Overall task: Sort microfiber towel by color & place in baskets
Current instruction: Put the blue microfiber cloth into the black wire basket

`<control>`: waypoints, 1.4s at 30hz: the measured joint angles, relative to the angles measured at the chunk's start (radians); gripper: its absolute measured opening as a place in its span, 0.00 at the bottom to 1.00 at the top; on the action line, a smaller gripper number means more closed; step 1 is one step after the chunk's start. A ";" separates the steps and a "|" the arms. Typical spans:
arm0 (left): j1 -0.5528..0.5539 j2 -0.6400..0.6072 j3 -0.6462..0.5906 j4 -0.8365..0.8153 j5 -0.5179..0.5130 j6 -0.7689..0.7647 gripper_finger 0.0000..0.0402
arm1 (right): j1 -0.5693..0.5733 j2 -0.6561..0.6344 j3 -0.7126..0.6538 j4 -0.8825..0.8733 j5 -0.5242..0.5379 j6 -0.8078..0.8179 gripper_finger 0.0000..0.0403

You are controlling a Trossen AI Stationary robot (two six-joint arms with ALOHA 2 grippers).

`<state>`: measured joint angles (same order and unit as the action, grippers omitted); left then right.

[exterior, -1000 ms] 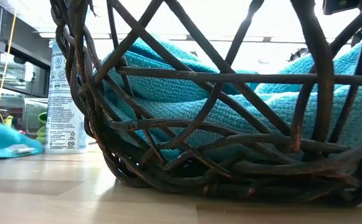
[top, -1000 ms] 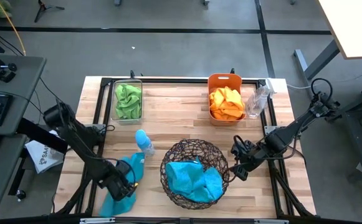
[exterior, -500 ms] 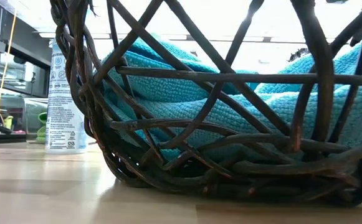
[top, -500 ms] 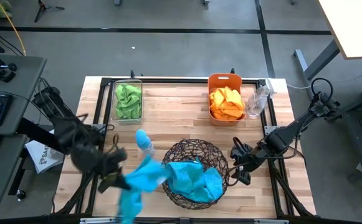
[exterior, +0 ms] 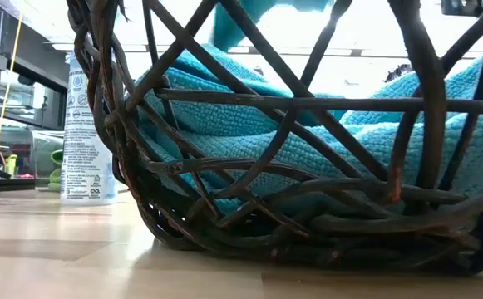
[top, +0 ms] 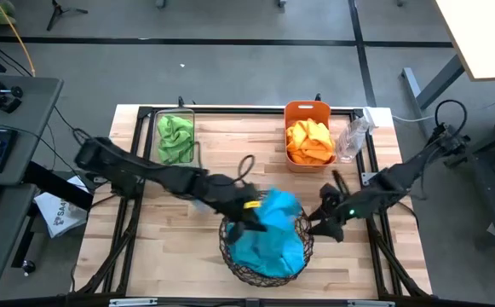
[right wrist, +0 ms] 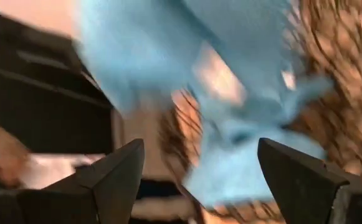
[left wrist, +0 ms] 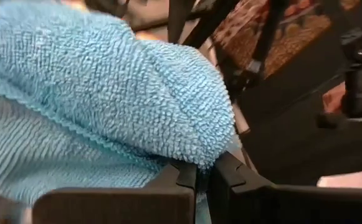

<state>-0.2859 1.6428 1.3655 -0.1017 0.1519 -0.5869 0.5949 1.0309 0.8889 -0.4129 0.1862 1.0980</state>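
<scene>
My left gripper point(top: 254, 218) is shut on a turquoise towel point(top: 278, 207) and holds it above the round dark wire basket point(top: 230, 249), which has more turquoise towels point(top: 268, 249) inside. In the low view the held towel point(exterior: 253, 15) shows over the basket's wires point(exterior: 291, 216). My right gripper point(top: 319, 223) stands open beside the basket's right rim, and its wrist view point(right wrist: 199, 186) faces the hanging towel point(right wrist: 168, 56). Green towels point(top: 175, 136) lie in the clear bin at the far left. Orange towels point(top: 308, 141) fill the salmon-orange basket point(top: 307, 109). My left gripper pinches the turquoise towel between its two fingers point(left wrist: 187, 174) at a bunched, folded part point(left wrist: 199, 149); how many layers cannot be told. The fingers come level from the table's left. The towel is lifted clear of the table and bulges beyond the fingertips over the wire basket.
A small clear bottle point(exterior: 86, 133) stands left of the wire basket; in the high view my left arm hides it. A clear plastic item point(top: 353, 136) stands right of the orange basket. A black frame point(top: 230, 111) runs around the table's edges.
My left gripper has swung from the table's near left up and to the right, carrying the turquoise towel. The towel, first lying on the table, has been lifted clear and now hangs over the wire basket.
</scene>
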 joint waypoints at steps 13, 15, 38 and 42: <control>0.021 0.185 -0.064 0.140 -0.075 0.088 0.00 | 0.015 -0.156 0.000 0.053 0.236 -0.134 0.77; 0.024 0.195 -0.064 0.150 -0.075 0.057 0.00 | 0.013 -0.156 0.000 0.052 0.251 -0.156 0.77; 0.123 0.090 -0.064 -0.003 0.287 -0.042 0.35 | -0.021 -0.156 0.000 0.037 0.252 -0.243 0.77; 0.161 0.009 -0.064 -0.006 0.282 0.000 0.41 | -0.021 -0.156 0.000 0.037 0.252 -0.238 0.77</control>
<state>-0.1248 1.6519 1.3014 -0.1073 0.4343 -0.5871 0.5735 0.8753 0.8890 -0.3756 0.4386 0.8598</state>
